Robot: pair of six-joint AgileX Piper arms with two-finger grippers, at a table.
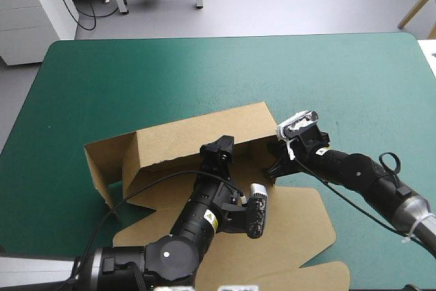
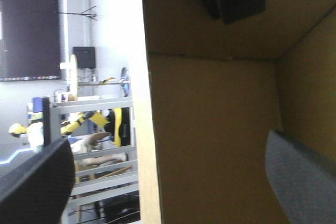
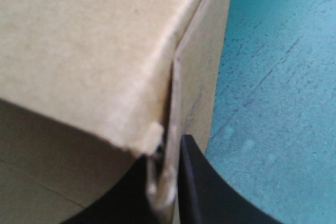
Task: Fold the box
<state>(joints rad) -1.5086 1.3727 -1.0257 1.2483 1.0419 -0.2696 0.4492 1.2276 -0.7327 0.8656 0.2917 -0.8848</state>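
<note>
Brown board, the box (image 1: 197, 138) sits in the lower middle of the high view on the teal-green cover (image 1: 340, 73), its long wall and left end raised and more of the sheet lying flat toward the bottom edge. The left arm reaches up from the lower left. The left gripper (image 1: 218, 146) is at the long wall, its black fingers (image 2: 37, 182) spread wide on either side of the wall's edge. The right arm slants in from the lower right, and the right gripper (image 1: 276, 165) is pinched onto the board at the box's right end.
</note>
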